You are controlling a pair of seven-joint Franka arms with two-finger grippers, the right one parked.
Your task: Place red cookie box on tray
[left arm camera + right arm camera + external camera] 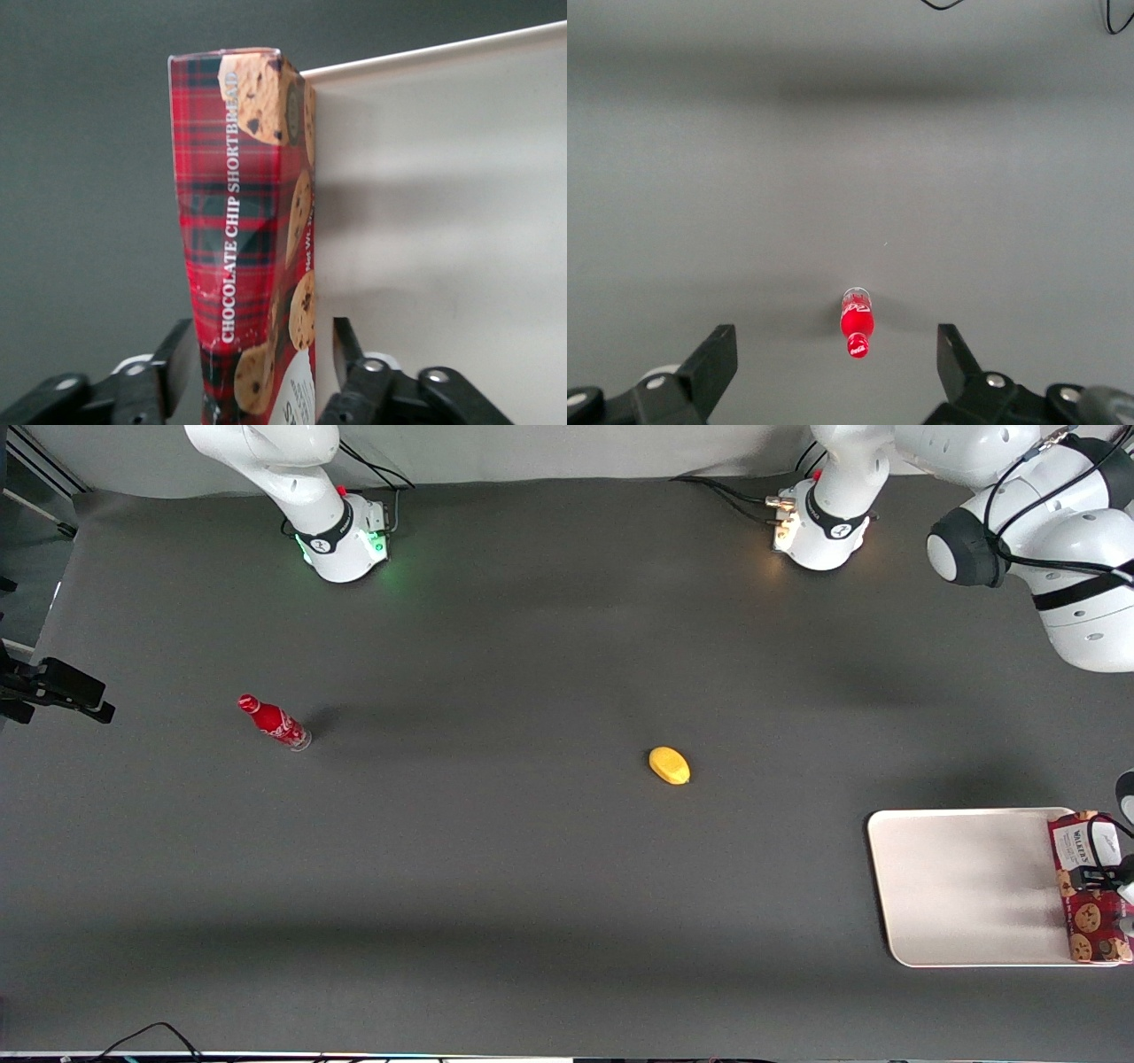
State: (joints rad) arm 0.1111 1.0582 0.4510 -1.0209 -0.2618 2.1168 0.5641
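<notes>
Dark grey matting covers the whole worktop (pixel 532 886), smooth and matte, crossed by soft broad shadows from the arms overhead. Along its edge farthest from the front camera a pale backdrop hangs, and black cables trail from the two white arm bases mounted there, one lit green, the other amber.

At the working arm's end lies the tray (pixel 966 886), cream-white with rounded corners and a low rim. The red cookie box (pixel 1088 886) is at the tray's outer short edge, its tartan face with cookie pictures turned up to the front camera and its white label at the end farther from that camera. In the left wrist view the box (pixel 239 221) appears narrow side on, lettered "chocolate chip shortbread", with the tray (pixel 443 221) on one side and grey matting on the other; whether it rests on the rim cannot be told.

The claw (pixel 261 367) straddles the box's labelled end, one dark finger (pixel 177 354) close against the tartan side, the other (pixel 347 350) standing slightly off the box, so the claw is parted with no firm grip.

Near mid-worktop sits a small yellow object (pixel 669 765). Toward the parked arm's end stands a small red bottle (pixel 273 722).
</notes>
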